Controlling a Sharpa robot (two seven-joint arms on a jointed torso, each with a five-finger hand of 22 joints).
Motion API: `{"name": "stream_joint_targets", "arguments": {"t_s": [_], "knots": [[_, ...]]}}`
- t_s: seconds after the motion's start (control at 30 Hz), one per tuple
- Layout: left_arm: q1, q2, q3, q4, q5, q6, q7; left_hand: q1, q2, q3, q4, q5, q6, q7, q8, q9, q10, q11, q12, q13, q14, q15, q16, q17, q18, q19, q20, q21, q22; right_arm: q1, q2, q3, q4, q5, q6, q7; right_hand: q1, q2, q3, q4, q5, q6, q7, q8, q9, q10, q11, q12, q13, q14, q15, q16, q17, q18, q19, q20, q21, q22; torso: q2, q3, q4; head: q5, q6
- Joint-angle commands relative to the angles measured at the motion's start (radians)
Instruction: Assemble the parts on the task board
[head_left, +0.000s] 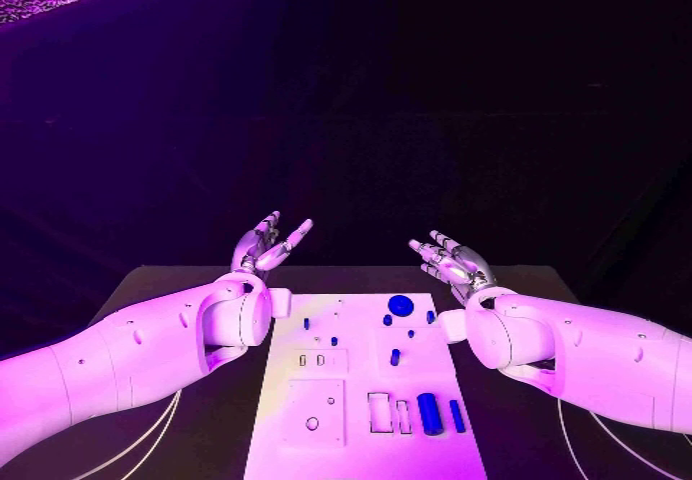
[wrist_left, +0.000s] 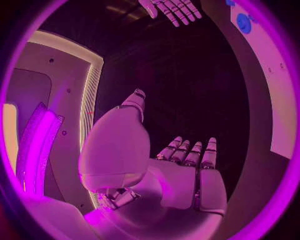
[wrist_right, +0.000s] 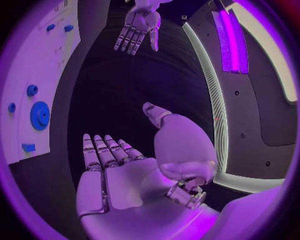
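The left hand (head_left: 270, 245) hangs above the far part of the worktop (head_left: 173, 285), off the task board's far left corner, palm inward and fingers spread apart, holding nothing; the left wrist view shows the same bare palm and straight fingers (wrist_left: 190, 152).

The task board (head_left: 361, 400) lies in the middle of the worktop, running from between the two forearms toward the near edge. Near its far edge sits a round blue disc (head_left: 400, 305) with a few small blue pegs (head_left: 306, 323) around it. Toward the board's near right corner a thick blue cylinder (head_left: 428, 408) and a thinner blue bar (head_left: 457, 415) lie side by side, next to a rectangular slot (head_left: 379, 412). The near left part of the board carries a square plate with a small hole (head_left: 313, 423); whether any peg is already seated I cannot tell.

The right hand (head_left: 451, 260) mirrors the left beyond the board's far right corner, likewise spread wide and carrying nothing, as its wrist view confirms (wrist_right: 115, 160).

By my reading no part is in hand, so the work stands at its start or between steps. The next move calls for turning one palm down, lowering it over a loose part, probably the cylinder or the disc, and pinching it cleanly before carrying it to its matching recess.
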Motion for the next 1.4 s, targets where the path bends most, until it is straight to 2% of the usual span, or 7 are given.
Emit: {"name": "stream_joint_targets", "arguments": {"t_s": [0.03, 0.3, 0.43, 0.57, 0.67, 1.13, 1.4], "knots": [[0.005, 0.01, 0.001, -0.019, 0.007, 0.12, -0.001, 0.043, -0.006, 0.005, 0.014, 0.009, 0.013, 0.031, 0.007, 0.003, 0.006, 0.013, 0.008, 0.003, 0.003, 0.013, 0.004, 0.002, 0.021, 0.003, 0.016, 0.006, 0.002, 0.017, 0.009, -0.015, -0.025, -0.043, 0.202, -0.076, 0.061, -0.001, 0.024, -0.01, 0.008, 0.029, 0.172, 0.011, 0.009, 0.035, 0.015, 0.012, 0.005, 0.038, 0.022, 0.014, 0.008, 0.026, 0.025, 0.009, 0.012, 0.006, 0.0, 0.0, -0.0001, 0.0, 0.0], [0.006, 0.011, 0.001, -0.021, 0.007, 0.123, -0.001, 0.106, 0.019, -0.016, 0.013, 0.001, 0.066, 0.077, 0.022, 0.014, 0.062, 0.062, 0.018, 0.01, 0.045, 0.034, 0.016, 0.012, 0.032, 0.01, 0.018, 0.011, 0.005, 0.038, 0.019, -0.038, -0.052, -0.052, 0.267, -0.103, 0.212, -0.021, 0.046, -0.113, -0.021, 0.233, 0.171, 0.073, 0.068, 0.318, 0.004, 0.052, 0.026, 0.383, -0.01, 0.109, 0.064, 0.065, 0.246, 0.006, 0.104, 0.051, 0.0, 0.0, -0.0001, 0.0, 0.0], [0.009, -0.074, 0.0, 0.043, -0.012, 0.189, -0.026, 0.157, 0.052, 0.01, 0.011, -0.007, 0.17, 0.107, 0.052, 0.033, 0.168, 0.1, 0.038, 0.022, 0.131, 0.041, 0.041, 0.031, 0.057, 0.057, 0.019, 0.027, 0.014, 0.053, -0.021, -0.038, -0.067, -0.43, 0.178, -0.074, 0.263, -0.029, 0.054, -0.157, -0.026, 0.356, 0.165, 0.109, 0.097, 0.511, -0.011, 0.074, 0.035, 0.545, -0.03, 0.148, 0.086, 0.086, 0.371, 0.004, 0.149, 0.068, 0.026, -0.0081, 0.0033, -0.01, -0.006], [0.011, -0.096, 0.0, 0.064, -0.015, 0.196, -0.015, 0.206, 0.115, 0.071, 0.003, -0.021, 0.453, 0.139, 0.145, 0.088, 0.552, 0.142, 0.106, 0.049, 0.527, 0.041, 0.172, 0.107, 0.087, 0.463, 0.019, 0.179, 0.086, 0.063, -0.03, -0.037, -0.069, -0.538, 0.152, -0.075, 0.296, -0.033, 0.095, -0.199, -0.023, 0.636, 0.142, 0.193, 0.155, 0.754, -0.048, 0.107, 0.041, 0.719, -0.074, 0.196, 0.104, 0.125, 0.528, 0.002, 0.194, 0.076, 0.037, -0.0071, 0.0062, -0.014, -0.007], [0.015, -0.113, 0.0, 0.087, -0.016, 0.199, -0.01, 0.216, 0.126, 0.085, -0.002, -0.024, 0.606, 0.134, 0.2, 0.118, 0.732, 0.127, 0.142, 0.059, 0.669, 0.02, 0.221, 0.133, 0.111, 0.546, 0.017, 0.218, 0.096, 0.072, -0.038, -0.037, -0.067, -0.627, 0.145, -0.081, 0.295, -0.048, 0.147, -0.209, -0.026, 0.714, 0.125, 0.198, 0.155, 0.818, -0.064, 0.085, 0.037, 0.778, -0.091, 0.193, 0.101, 0.131, 0.578, -0.007, 0.198, 0.066, 0.043, -0.0068, 0.0097, -0.019, -0.005], [0.026, -0.192, 0.0, 0.225, -0.013, 0.221, -0.019, 0.232, 0.117, 0.109, -0.004, -0.024, 0.65, 0.124, 0.221, 0.124, 0.838, 0.104, 0.131, 0.056, 0.785, -0.012, 0.262, 0.162, 0.136, 0.628, 0.013, 0.245, 0.09, 0.117, -0.053, -0.037, -0.038, -1.079, 0.24, -0.267, 0.277, -0.112, 0.139, -0.205, 0.046, 0.807, 0.087, 0.21, 0.154, 0.946, -0.108, 0.055, 0.041, 0.943, -0.146, 0.232, 0.122, 0.132, 0.719, -0.061, 0.258, 0.08, 0.09, -0.0126, 0.0264, -0.036, -0.001], [0.028, -0.233, 0.002, 0.303, -0.026, 0.278, -0.009, 0.249, 0.111, 0.128, -0.01, -0.024, 0.671, 0.11, 0.234, 0.127, 0.876, 0.091, 0.13, 0.056, 0.822, -0.025, 0.279, 0.181, 0.138, 0.663, 0.005, 0.261, 0.09, 0.129, -0.054, -0.037, -0.016, -1.32, 0.275, -0.383, 0.266, -0.169, 0.034, -0.16, 0.056, 0.837, 0.05, 0.217, 0.155, 1.012, -0.153, 0.053, 0.05, 1.191, -0.222, 0.396, 0.258, 0.13, 0.93, -0.149, 0.388, 0.14, 0.117, -0.0204, 0.0397, -0.051, 0.005]]}}
